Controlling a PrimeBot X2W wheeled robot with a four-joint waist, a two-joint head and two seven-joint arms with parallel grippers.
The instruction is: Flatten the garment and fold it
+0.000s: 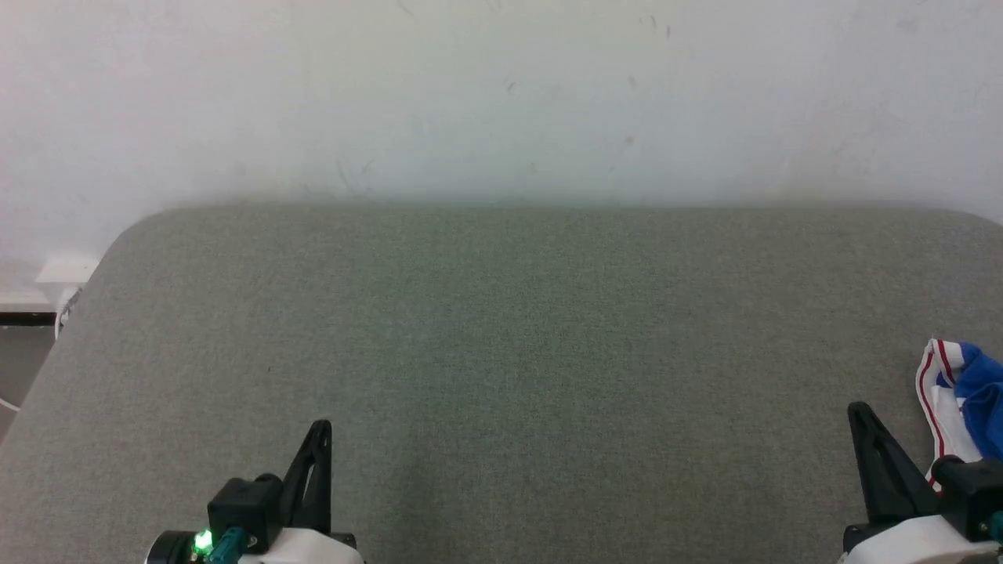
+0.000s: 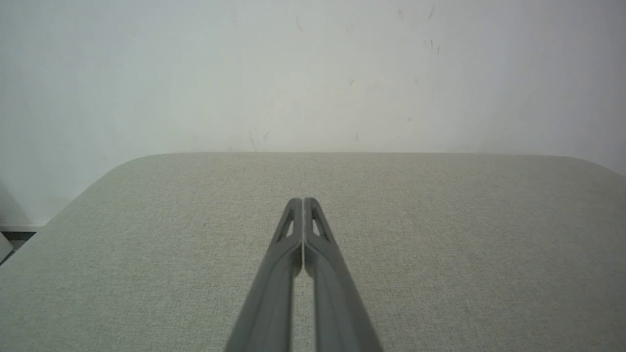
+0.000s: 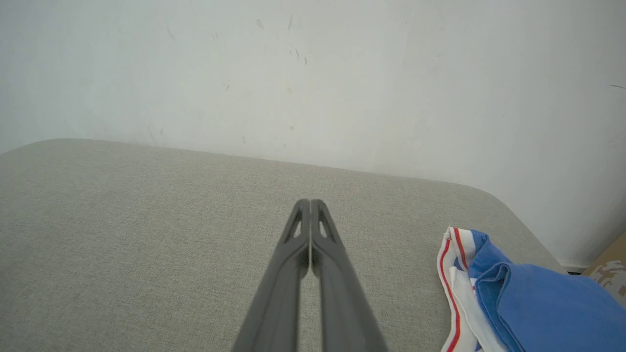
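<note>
Head view: grey table [image 1: 501,329]. The left gripper [image 1: 320,429] is at its near-left and the right gripper [image 1: 860,411] at its near-right, both clenched and empty. The garment [image 1: 960,395] is bunched at the table's right edge, just beside the right gripper; contact is unclear.

Left wrist view: fingers pressed tip to tip above bare table, nothing pinched.

Right wrist view: fingers likewise closed and empty. The garment lies crumpled near the table's right edge, blue folds over white red-striped trim.

Risks: a sideways tug could drag the heap off the table. Closed fingers would only shove the cloth. A blind pinch may catch several layers and twist it.
</note>
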